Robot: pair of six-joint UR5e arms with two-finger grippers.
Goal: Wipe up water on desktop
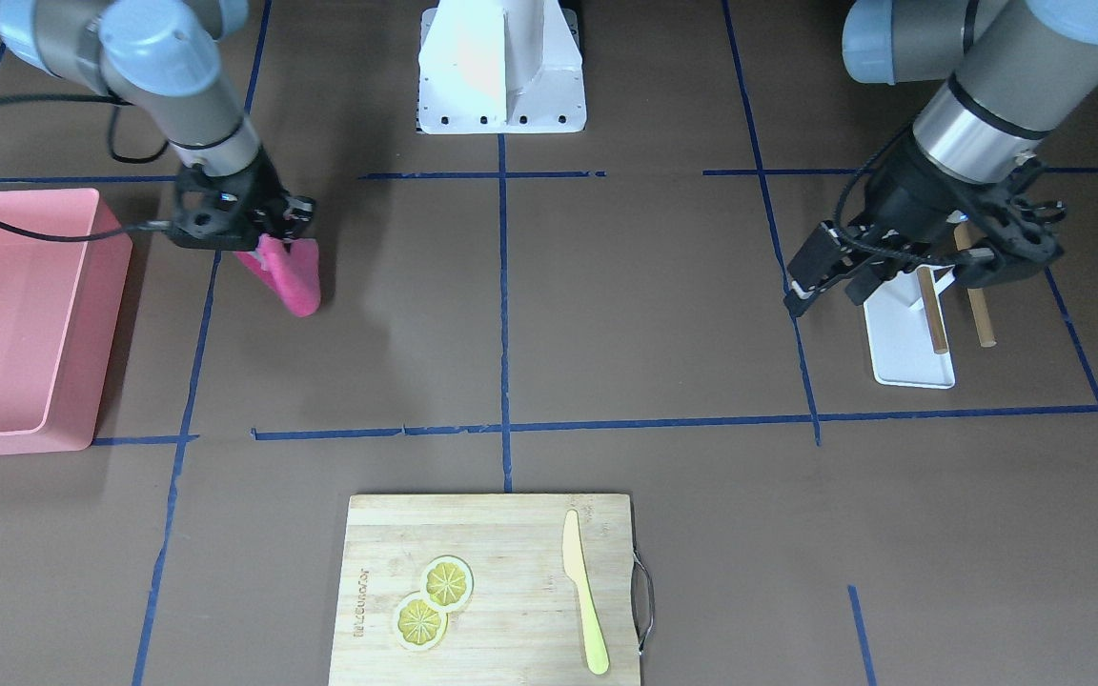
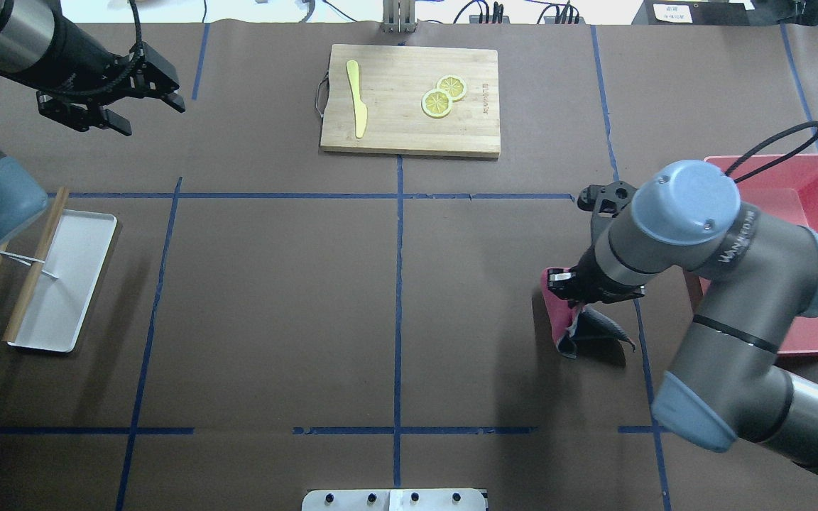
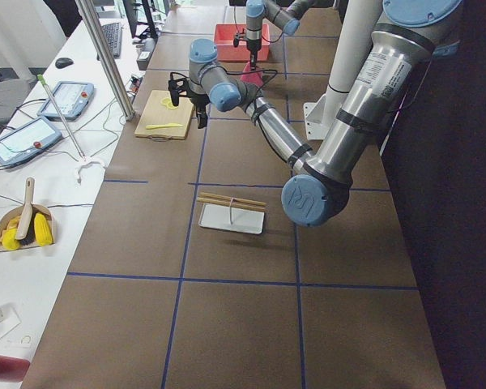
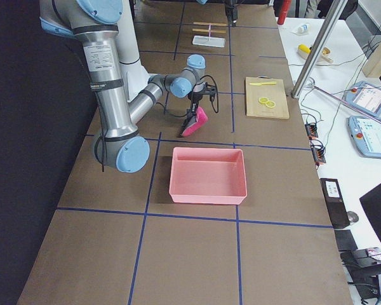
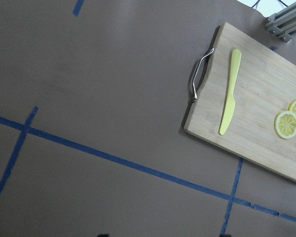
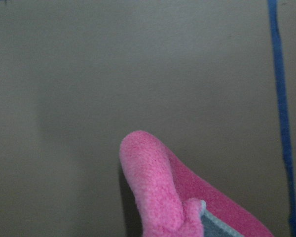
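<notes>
The dark-brown desktop (image 1: 644, 286) with blue tape lines fills the scene; I see no water on it. My right gripper (image 1: 273, 233) is shut on a pink cloth (image 1: 290, 276) with a grey underside. The cloth hangs down to the desktop beside the pink bin; I cannot tell whether it touches. The cloth also shows in the overhead view (image 2: 559, 312), the right wrist view (image 6: 153, 187) and the exterior right view (image 4: 195, 122). My left gripper (image 2: 148, 115) is open and empty, held above the desktop at the far left side, beyond the white tray.
A pink bin (image 1: 6, 314) stands by my right arm. A bamboo cutting board (image 1: 492, 591) with two lemon slices (image 1: 433, 600) and a yellow knife (image 1: 584, 591) lies at the far edge. A white tray (image 1: 906, 333) with wooden sticks sits under my left arm.
</notes>
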